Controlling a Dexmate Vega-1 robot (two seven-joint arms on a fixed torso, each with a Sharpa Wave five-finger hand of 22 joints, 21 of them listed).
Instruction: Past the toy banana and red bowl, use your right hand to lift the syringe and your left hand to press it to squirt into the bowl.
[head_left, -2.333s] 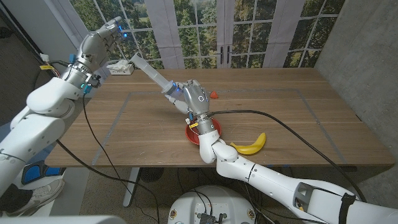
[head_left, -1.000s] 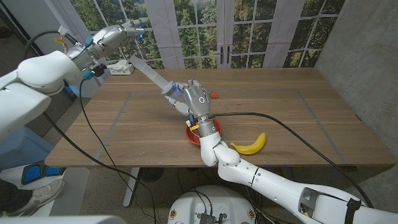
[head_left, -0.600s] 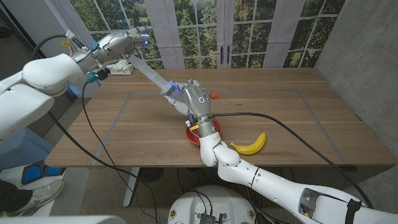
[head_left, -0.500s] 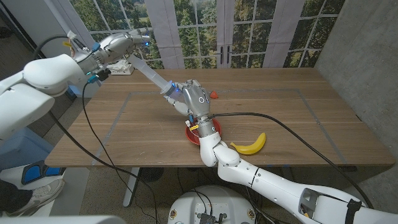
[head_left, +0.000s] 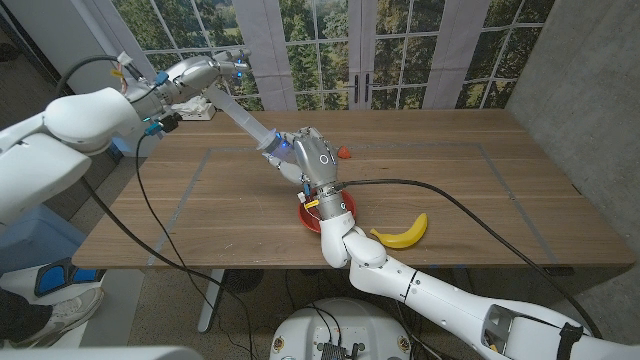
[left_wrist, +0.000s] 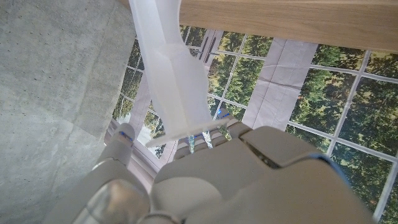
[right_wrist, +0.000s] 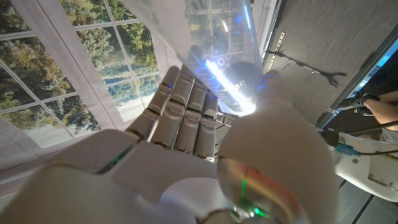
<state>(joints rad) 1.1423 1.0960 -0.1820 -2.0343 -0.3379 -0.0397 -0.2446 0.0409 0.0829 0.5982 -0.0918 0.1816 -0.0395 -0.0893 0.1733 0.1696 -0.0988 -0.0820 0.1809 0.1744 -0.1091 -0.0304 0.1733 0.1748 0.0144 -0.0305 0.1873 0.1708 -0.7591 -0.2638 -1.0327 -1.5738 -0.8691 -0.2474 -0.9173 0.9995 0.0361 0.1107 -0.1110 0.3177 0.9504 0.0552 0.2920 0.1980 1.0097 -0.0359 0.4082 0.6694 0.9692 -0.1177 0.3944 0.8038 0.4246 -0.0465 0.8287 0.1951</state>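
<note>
My right hand (head_left: 312, 160) grips the barrel of the clear syringe (head_left: 245, 122) and holds it tilted above the table, its plunger end pointing up towards the far left. In the right wrist view the barrel (right_wrist: 217, 25) lies between the fingers (right_wrist: 180, 106) and the thumb. My left hand (head_left: 200, 72) is at the plunger's end, fingers stretched out; in the left wrist view the plunger's flange (left_wrist: 177, 127) sits against its fingertips. The red bowl (head_left: 346, 208) is partly hidden under my right wrist. The yellow toy banana (head_left: 402, 232) lies to the bowl's right.
A small red object (head_left: 345, 153) lies on the wooden table (head_left: 470, 170) just right of my right hand. A white box (head_left: 195, 108) stands at the far left corner, under my left hand. A black cable (head_left: 430, 186) crosses the table towards the right.
My left hand has swung down and to the right from its raised spot to the plunger's end. My right hand and the syringe have stayed nearly still.
</note>
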